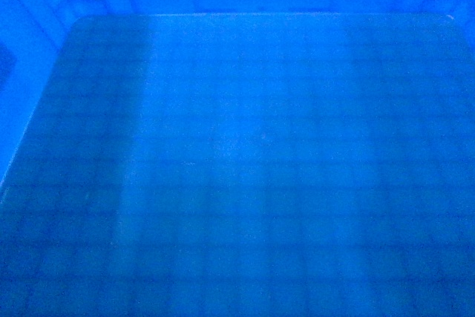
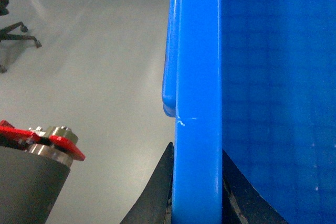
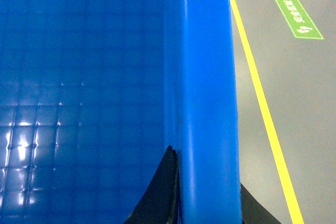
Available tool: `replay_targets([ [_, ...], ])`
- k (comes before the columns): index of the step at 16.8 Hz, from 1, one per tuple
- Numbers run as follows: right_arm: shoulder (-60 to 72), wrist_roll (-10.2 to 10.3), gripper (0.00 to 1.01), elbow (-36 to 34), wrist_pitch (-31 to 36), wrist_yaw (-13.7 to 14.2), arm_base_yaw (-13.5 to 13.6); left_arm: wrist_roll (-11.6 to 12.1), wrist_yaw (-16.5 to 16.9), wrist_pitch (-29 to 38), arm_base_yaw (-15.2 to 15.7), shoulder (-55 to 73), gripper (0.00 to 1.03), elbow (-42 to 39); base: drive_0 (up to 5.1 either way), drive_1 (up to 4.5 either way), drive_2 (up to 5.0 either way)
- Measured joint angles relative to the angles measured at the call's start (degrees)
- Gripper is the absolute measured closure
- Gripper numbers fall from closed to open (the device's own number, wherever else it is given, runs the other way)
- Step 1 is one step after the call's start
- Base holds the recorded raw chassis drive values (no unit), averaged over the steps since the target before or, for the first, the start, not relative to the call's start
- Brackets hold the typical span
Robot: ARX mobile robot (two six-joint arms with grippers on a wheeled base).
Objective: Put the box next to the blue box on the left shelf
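Blue plastic fills our head view: the box (image 1: 245, 161) floor. At our left wrist, the left hand (image 2: 197, 192) clamps the box's rim above grey floor (image 2: 94, 66). At our right wrist, the right hand (image 3: 207, 192) clamps the opposite rim beside a yellow line (image 3: 262, 108).

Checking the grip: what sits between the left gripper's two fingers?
The box's rim, clamped between the left gripper's fingers, in the left wrist view.

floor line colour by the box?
Yellow line, beside the box; right wrist view.
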Motion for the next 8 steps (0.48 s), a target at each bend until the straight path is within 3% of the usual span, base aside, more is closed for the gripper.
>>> replay_targets([
  [8,0.02,0.00,0.92,0.00,0.07,0.00,0.00,-0.04,0.02,-0.02,0.00,0.13,0.93,0.00,0.0,4.17,-4.1],
])
